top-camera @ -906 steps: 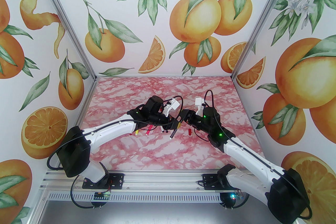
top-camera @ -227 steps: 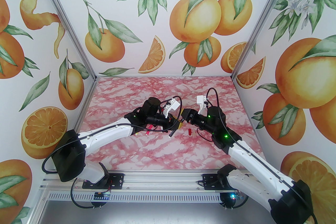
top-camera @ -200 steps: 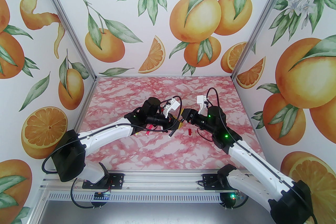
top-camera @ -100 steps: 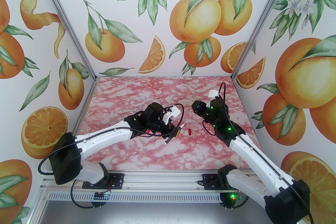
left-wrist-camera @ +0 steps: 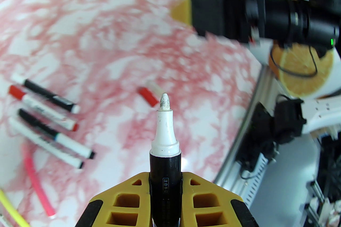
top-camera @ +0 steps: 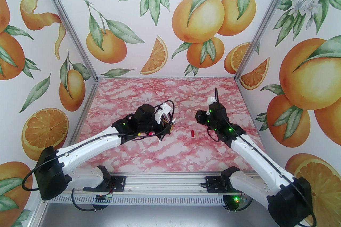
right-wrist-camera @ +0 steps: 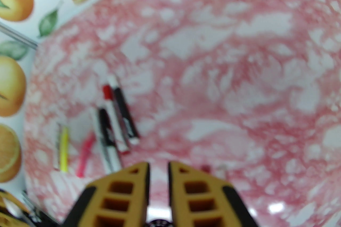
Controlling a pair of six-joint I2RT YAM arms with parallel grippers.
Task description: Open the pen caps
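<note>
The left fingers [left-wrist-camera: 145,177] are clamped tight on a black pen [left-wrist-camera: 165,162]. Its white tip [left-wrist-camera: 165,103] is bare, so this pen is open. The right fingers [right-wrist-camera: 146,171] are pressed close together with just a thin crack between them. I cannot tell if a cap sits in there.

A loose red cap [top-camera: 192,133] lies on the surface [top-camera: 165,162] between the two arms. A small pale piece [top-camera: 196,135] lies just beside it. I think that cap is off its pen too.

There is more to do. A bunch of pens [left-wrist-camera: 50,124] lies side by side near the left arm, and they look shut. One of them has a red end cap [left-wrist-camera: 14,91] on it. A pink pen [left-wrist-camera: 37,183] and a yellow pen [left-wrist-camera: 10,207] lie next to the bunch. I cannot tell if those two have caps. So I think the job is started but far from done.

The two arms are well apart, with open surface between them and more behind them. The orange walls [top-camera: 53,34] shut in the left, the right and the back. A metal rail [top-camera: 165,183] runs along the near edge. The bunch lies under the left arm, so going down there needs care. The loose red cap is round and may roll if it gets bumped
</note>
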